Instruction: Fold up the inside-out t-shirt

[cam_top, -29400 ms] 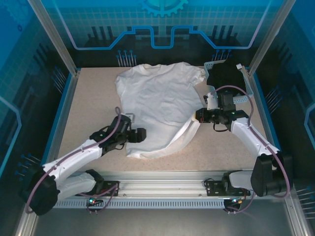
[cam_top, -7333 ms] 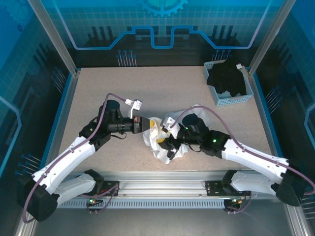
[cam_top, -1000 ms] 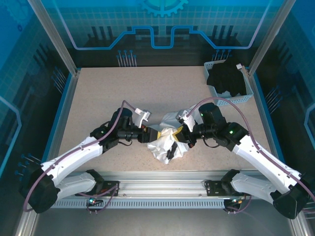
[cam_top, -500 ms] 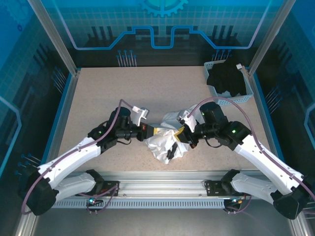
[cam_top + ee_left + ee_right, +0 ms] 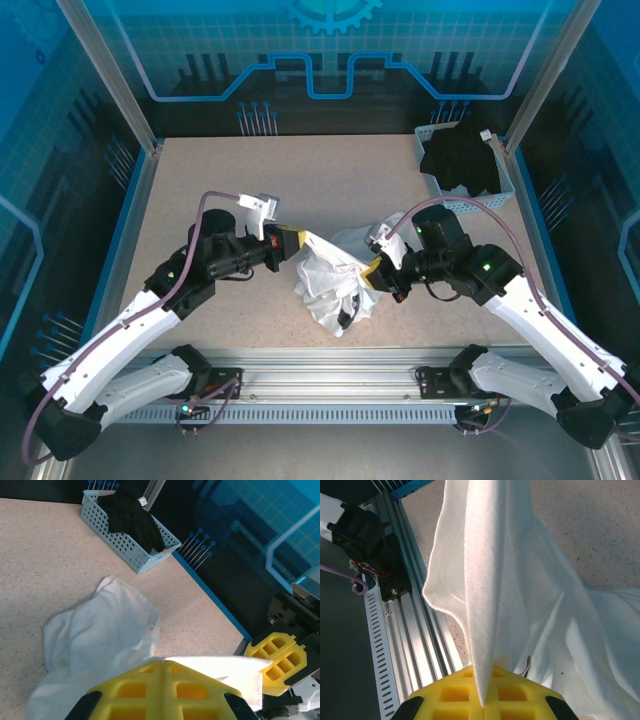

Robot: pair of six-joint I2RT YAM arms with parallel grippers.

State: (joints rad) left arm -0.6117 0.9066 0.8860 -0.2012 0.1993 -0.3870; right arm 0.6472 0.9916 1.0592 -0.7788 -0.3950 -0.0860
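From above, the t-shirt sags bunched over the counter between left hand and right hand; wrist views show each clamped on its hem (yellow pads pressed together on cloth).

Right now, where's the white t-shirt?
In the top view the t-shirt is bunched near the middle of the table, held between the left gripper and right gripper, both shut on it, apart from the basket at far right.

The left gripper and right gripper are pinching the bunched t-shirt; a black garment is lying in the basket.
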